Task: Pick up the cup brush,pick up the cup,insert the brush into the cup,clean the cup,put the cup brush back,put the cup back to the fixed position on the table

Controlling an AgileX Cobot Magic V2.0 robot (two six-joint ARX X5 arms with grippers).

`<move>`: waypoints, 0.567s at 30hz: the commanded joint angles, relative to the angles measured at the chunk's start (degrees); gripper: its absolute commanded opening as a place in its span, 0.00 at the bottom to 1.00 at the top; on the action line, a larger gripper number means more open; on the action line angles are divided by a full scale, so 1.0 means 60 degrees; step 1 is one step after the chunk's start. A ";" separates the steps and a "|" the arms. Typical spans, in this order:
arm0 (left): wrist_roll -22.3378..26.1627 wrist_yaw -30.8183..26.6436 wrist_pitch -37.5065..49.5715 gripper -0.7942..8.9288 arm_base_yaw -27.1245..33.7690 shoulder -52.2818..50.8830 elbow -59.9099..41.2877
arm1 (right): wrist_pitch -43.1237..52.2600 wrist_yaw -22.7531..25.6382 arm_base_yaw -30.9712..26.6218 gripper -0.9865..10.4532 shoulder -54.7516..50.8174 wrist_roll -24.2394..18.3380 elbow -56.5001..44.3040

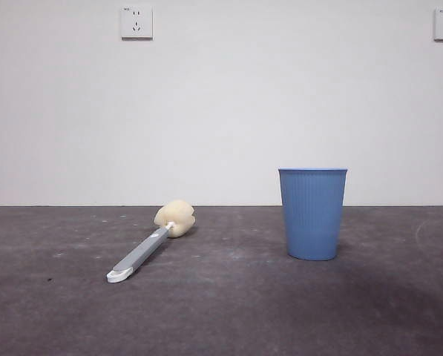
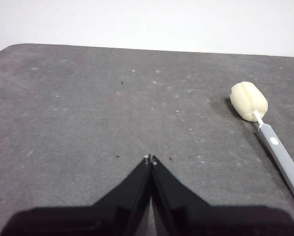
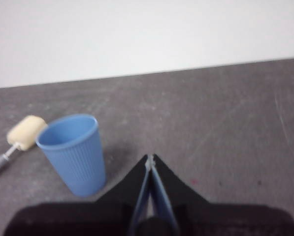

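Item one, the cup brush [image 1: 148, 247]: lying flat on the surface [image 1: 228, 311], sponge head toward the wall, white looped end toward the near edge, handle running on a slant; nothing touches it. Item two, the cup [image 1: 312, 213]: upright, mouth open, standing well apart from the brush on the other side, apparently empty as far as the right wrist view looks in. Item three, left tool [image 2: 150, 160]: jaws pressed together, tips meeting, holding nothing, hovering above bare surface with the brush off to one side and not under it. Item four, right tool [image 3: 150, 160]: jaws likewise closed on nothing, poised near the cup but not touching it. Neither arm shows in the front view. Status, by my reading: nothing begun; the step in hand is picking up the brush, which falls to the left arm. Handling notes: the jaws must spread before descent; the tool wants to travel across until it sits over the grey handle, turned so the jaws straddle the handle crosswise to its slant. Grip best taken on the handle's middle or toward the looped end, leaving the sponge and a good length free to go into the cup. The handle is slim and lies low, so come down close to the surface before closing, or the jaws may pinch over it.
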 commanded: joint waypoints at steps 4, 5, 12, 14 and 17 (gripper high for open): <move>-0.0062 -0.0011 0.0015 0.08 0.0033 -0.0025 -0.0127 | 0.0186 0.0025 -0.0015 0.09 -0.0390 0.0576 -0.1024; -0.0062 -0.0015 0.0015 0.08 0.0033 -0.0025 -0.0127 | 0.0175 0.0022 -0.0015 0.09 -0.0390 0.0576 -0.1126; -0.0062 -0.0015 0.0015 0.08 0.0029 -0.0025 -0.0127 | 0.0149 0.0025 -0.0015 0.09 -0.0390 0.0576 -0.1271; -0.0062 -0.0015 0.0015 0.08 0.0033 -0.0025 -0.0127 | 0.0164 0.0018 -0.0011 0.09 -0.0390 0.0816 -0.1264; -0.0062 -0.0015 0.0015 0.08 0.0033 -0.0025 -0.0127 | 0.0157 0.0029 -0.0011 0.09 -0.0386 0.0805 -0.1260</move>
